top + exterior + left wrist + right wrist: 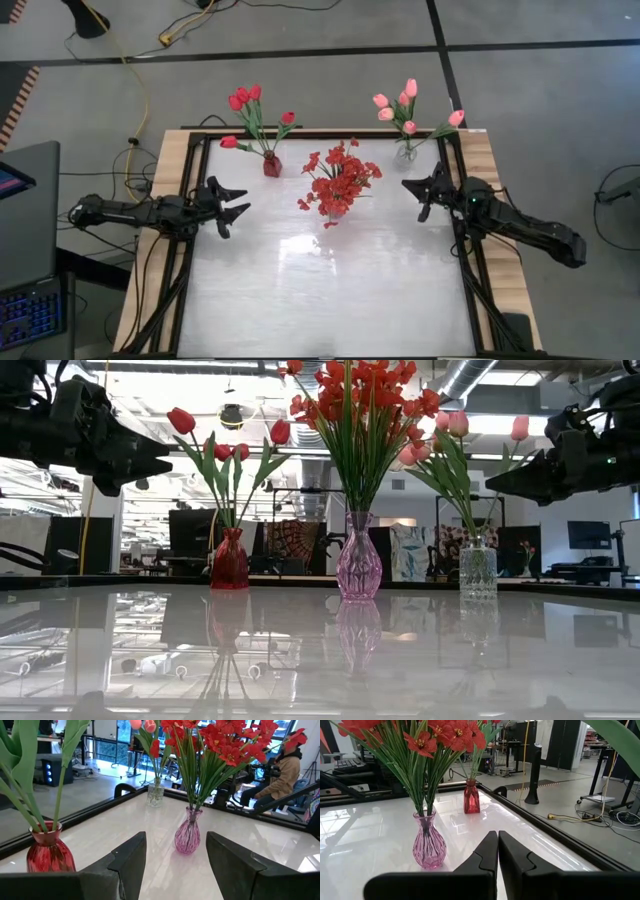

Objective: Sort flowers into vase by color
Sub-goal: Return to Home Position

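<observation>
The flowers all stood in vases along the far part of the desk, with none lying loose, so I judged the sorting done.

In the high view the red tulips stood in a red vase on the left. The red bunch of small blossoms sat in a purple vase in the middle, a little nearer. The pink tulips were in a clear vase on the right, so each kind had its own vase. The left gripper, partly open and empty, hung by the desk's left edge. The right gripper hung by the right edge, near the clear vase but apart from it. Both pointed inward over the desk, which looked to me like parking rather than reaching.

In the low view every stem ran close to upright from its vase neck, heads up, and the stems fanned outward as they rose. The red bunch rose tallest. Both arms were up at blossom height, well above the desk top and clear of the stems.

In the left wrist view the gap between that gripper's fingers framed the purple vase, which stood well apart from them. A person sat beyond the desk.

In the right wrist view the fingers were pressed together with nothing between them. They were aimed to the right of both the purple vase and the red one farther off.
</observation>
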